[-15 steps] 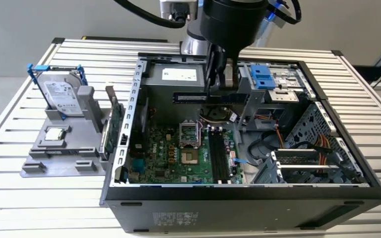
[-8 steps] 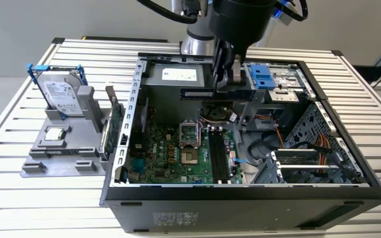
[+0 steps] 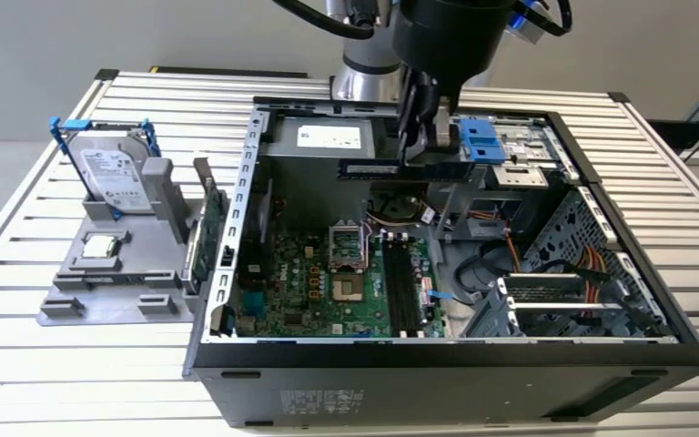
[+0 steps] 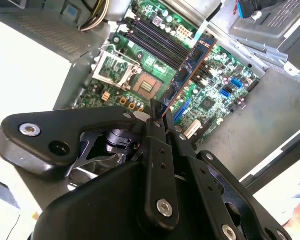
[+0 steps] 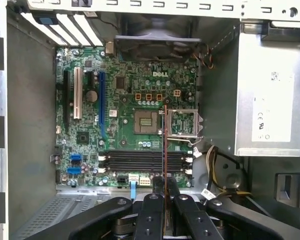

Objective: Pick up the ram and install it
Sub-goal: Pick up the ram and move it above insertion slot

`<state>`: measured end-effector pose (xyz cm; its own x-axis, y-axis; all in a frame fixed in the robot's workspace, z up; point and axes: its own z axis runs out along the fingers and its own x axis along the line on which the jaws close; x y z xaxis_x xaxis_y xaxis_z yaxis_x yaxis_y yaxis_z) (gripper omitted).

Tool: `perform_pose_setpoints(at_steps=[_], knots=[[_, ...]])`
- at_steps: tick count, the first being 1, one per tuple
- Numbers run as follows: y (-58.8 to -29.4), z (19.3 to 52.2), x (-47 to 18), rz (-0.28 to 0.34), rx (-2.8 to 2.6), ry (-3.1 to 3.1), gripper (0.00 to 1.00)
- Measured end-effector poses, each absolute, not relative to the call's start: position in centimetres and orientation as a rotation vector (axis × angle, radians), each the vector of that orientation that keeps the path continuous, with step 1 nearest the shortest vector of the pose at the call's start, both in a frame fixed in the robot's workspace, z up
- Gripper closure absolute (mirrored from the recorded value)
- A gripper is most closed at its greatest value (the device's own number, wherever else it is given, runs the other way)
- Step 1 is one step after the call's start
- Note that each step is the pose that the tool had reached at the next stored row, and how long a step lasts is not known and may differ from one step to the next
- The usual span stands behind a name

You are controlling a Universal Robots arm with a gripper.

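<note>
Starting at the exterior view's left, a grey holder (image 3: 83,293) sits on the slatted surface (image 3: 70,382) and carries a silver hard drive (image 3: 116,177) standing upright in a blue-clipped frame. A green expansion card (image 3: 210,228) stands on edge at the holder's right side, just beside the open computer case (image 3: 447,351). Inside the case lies the green motherboard (image 3: 313,282), with its black memory slots (image 3: 400,289) running near to far and holding no stick. A grey power supply (image 3: 325,137) fills the far left corner of the case. Above the far part of the case the gripper (image 3: 419,159) hangs with its fingers closed on the ram (image 3: 374,168), which it grips towards the stick's right half. The ram is held level in the air, clear of the motherboard, its long axis running left to right in the exterior view, crosswise to the slots. In the second wrist view the ram (image 4: 190,67) reaches away from the fingers (image 4: 155,132) as a slim dark blue board with a coppery long edge. In the first wrist view the ram (image 5: 165,150) shows edge-on as a thin line over the slots. Farther right, a drive cage (image 3: 568,264) with orange cables fills the case's right side.
</note>
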<state>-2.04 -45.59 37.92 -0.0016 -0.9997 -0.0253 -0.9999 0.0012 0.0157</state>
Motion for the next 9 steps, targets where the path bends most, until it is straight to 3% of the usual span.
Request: perform_pose_setpoints(at_steps=[9], knots=[[-45.2,37.92,-1.35,0.045,-2.202,2.23,1.0]])
